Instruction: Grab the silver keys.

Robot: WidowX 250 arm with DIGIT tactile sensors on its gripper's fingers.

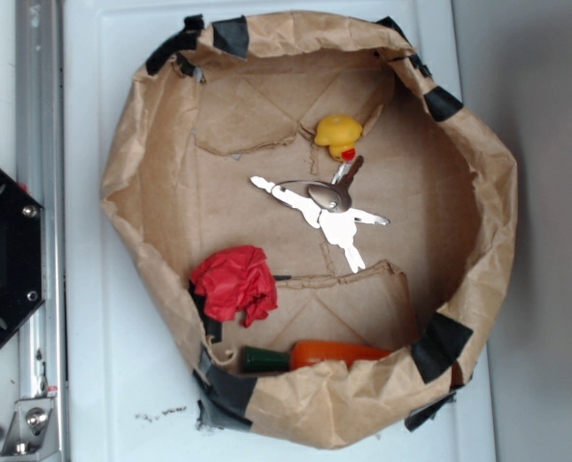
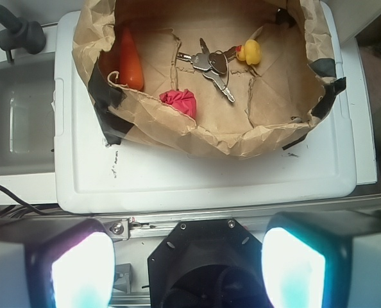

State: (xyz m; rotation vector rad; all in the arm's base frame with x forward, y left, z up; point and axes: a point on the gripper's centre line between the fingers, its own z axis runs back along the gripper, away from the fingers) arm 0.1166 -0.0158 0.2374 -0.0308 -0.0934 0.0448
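Tool (image 2: 187, 269) fingers apart, outside paper bag rim (image 2: 197, 131); silver keys (image 1: 326, 210) mid-floor, touching yellow duck (image 1: 338, 135).

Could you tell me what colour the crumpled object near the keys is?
Red; clearest in the exterior view.

White plastic tabletop (image 1: 103, 385) with raised rim and rounded corners, lit brightly from above, glare on surface. Few small dark specks (image 1: 161, 415) near one corner. Silver metal rail (image 1: 38, 115) along one edge, bolted bracket (image 1: 34, 420) at its end. Grey surface (image 1: 536, 77) beyond opposite edge. In wrist view, grey sink basin (image 2: 24, 122) beside tabletop, dark grey faucet (image 2: 17, 29) above it, black cable (image 2: 11, 199) trailing below.
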